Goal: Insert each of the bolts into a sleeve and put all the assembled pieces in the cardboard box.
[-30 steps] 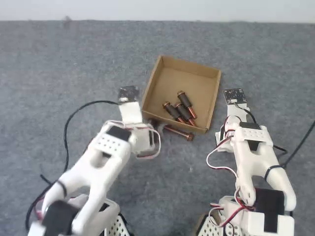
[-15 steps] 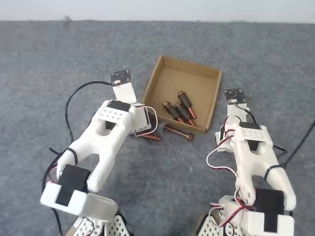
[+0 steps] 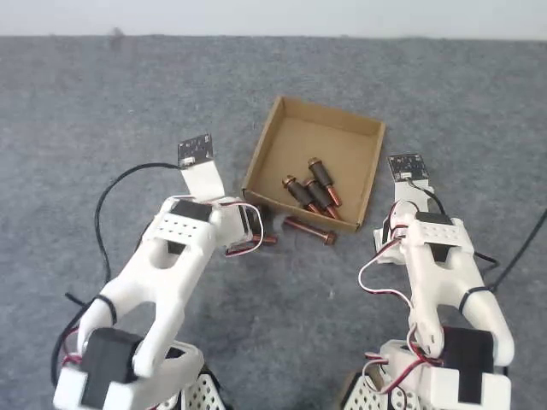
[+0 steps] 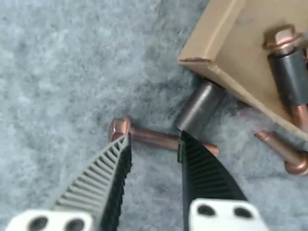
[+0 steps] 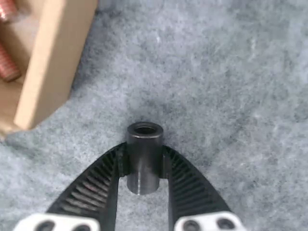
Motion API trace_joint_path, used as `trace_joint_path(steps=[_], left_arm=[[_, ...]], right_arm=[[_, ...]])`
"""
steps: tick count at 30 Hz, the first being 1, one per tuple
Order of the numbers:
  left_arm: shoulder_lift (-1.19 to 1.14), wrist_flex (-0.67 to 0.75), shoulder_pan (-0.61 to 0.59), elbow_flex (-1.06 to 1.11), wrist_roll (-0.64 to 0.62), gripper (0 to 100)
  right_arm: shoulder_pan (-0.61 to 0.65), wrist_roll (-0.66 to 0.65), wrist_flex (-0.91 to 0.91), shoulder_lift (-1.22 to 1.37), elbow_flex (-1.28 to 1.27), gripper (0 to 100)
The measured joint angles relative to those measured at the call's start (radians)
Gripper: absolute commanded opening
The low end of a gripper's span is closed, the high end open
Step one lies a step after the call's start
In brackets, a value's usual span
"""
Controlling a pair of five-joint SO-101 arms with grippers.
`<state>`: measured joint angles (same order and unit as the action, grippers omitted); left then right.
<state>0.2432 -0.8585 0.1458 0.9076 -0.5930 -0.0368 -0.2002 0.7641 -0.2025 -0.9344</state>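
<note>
Looking down in the high view, finds the left arm [image 3: 184,256] bent at the elbow and angled toward the cardboard box [image 3: 259,154], with the left gripper [image 3: 256,240] low over a bare bolt [image 3: 268,240]. Finds the right arm [image 3: 436,256] folded upright, wrist pointing down just beside the box's right wall. Shows a second bolt [image 3: 309,229] lying beyond the left gripper's tips and three assembled pieces [image 3: 301,192] inside the box.

Switching to the left wrist view, shows the fingers [image 4: 113,163] spread, tips straddling the bare bolt's shank. Places a loose sleeve [image 4: 199,108] just past one fingertip, lying against the box wall.

Turning to the right wrist view, shows the right gripper [image 5: 144,155] pinching a held sleeve [image 5: 144,137] from both sides, open end facing toward the wrist camera, over grey carpet [image 5: 231,72], box wall off to one side of the fingers.
</note>
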Motion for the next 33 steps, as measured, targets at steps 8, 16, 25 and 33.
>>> trace_joint_path(steps=[8, 16, 25, 33], left_arm=[[0.006, 0.0, 0.035, 0.034, 0.034, 15], [0.006, 0.0, 0.072, 0.04, 0.071, 15], [-0.201, -0.028, 0.031, -0.123, 0.034, 15], [-0.207, -0.014, 0.026, -0.13, 0.006, 15]], right_arm=[[0.0, 0.0, 0.0, 0.0, 0.0, 0.6], [0.0, 0.0, 0.0, 0.0, 0.0, 0.6], [0.002, -0.005, 0.0, 0.0, 0.0, 0.6], [0.005, -0.006, 0.0, 0.0, 0.0, 0.6]])
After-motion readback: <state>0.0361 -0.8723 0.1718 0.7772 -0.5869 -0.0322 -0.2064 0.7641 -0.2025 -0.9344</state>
